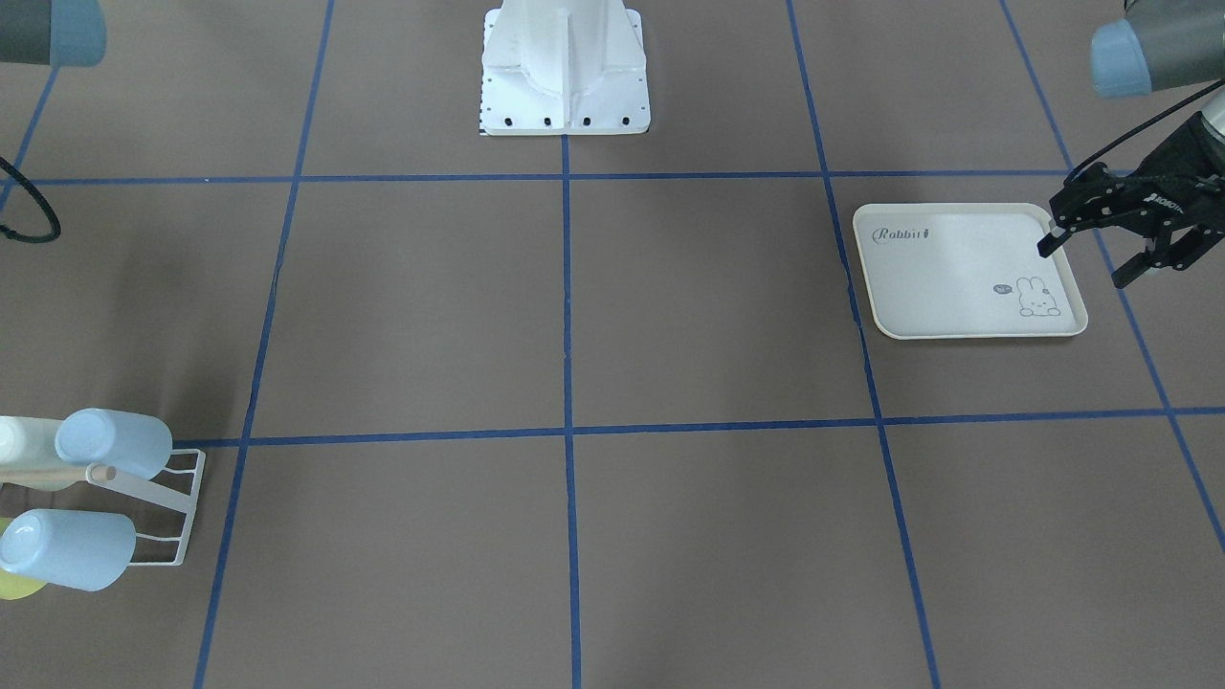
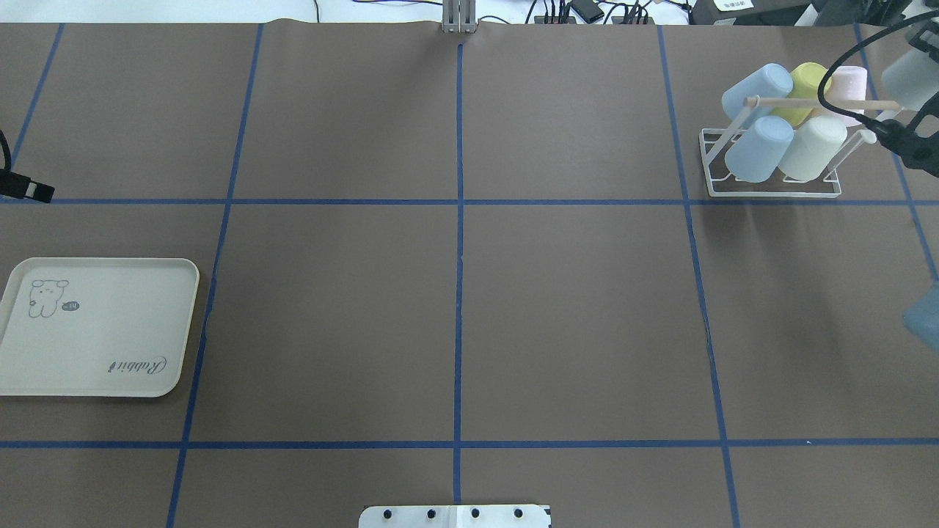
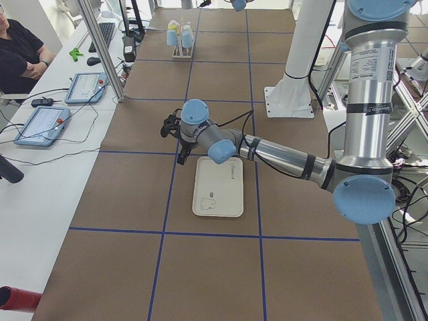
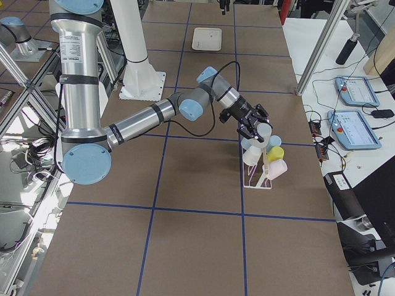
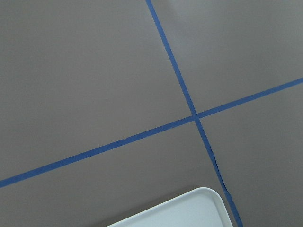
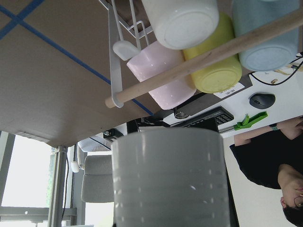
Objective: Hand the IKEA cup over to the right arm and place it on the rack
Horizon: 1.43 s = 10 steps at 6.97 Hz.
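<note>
At the table's 2 o'clock in the overhead view, the white wire rack (image 2: pixel 770 193) carries five cups tilted bottom-up around its wooden dowel (image 6: pixel 189 66). The right gripper (image 4: pixel 254 125) is clamped on a pale IKEA cup (image 6: pixel 168 184), which is in the air just off the rack's 3 o'clock side, near the dowel's end. Toward 9 o'clock, the left gripper (image 1: pixel 1086 260) hangs with its jaws wide and empty over a corner of the rabbit-printed tray (image 1: pixel 957 277).

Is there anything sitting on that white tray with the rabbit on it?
No, the tray lies bare, showing only its printed rabbit and lettering.
</note>
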{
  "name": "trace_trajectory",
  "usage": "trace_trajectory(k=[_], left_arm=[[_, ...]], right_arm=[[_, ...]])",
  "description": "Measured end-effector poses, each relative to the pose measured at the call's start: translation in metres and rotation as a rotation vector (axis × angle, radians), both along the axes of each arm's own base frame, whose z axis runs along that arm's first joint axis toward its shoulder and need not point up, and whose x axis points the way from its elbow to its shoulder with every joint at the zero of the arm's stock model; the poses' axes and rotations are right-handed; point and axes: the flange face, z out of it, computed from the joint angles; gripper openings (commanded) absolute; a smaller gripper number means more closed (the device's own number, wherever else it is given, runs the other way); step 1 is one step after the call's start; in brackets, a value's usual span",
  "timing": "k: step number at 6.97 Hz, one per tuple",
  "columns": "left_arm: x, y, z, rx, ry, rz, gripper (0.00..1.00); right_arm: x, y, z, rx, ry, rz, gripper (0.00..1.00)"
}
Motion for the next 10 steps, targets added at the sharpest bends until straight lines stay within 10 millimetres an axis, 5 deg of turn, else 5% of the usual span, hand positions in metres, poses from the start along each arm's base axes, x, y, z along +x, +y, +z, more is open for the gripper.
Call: trace_trajectory(k=[3, 10], left_arm=[[0.0, 0.001, -0.002, 0.001, 0.006, 0.003, 1.0], [0.001, 0.001, -0.002, -0.002, 0.007, 0.006, 1.0]], right_arm=[[-0.023, 0.001, 0.05, 0.05, 0.007, -0.006, 0.0], [-0.044, 0.004, 0.085, 0.021, 0.075, -0.021, 0.0]])
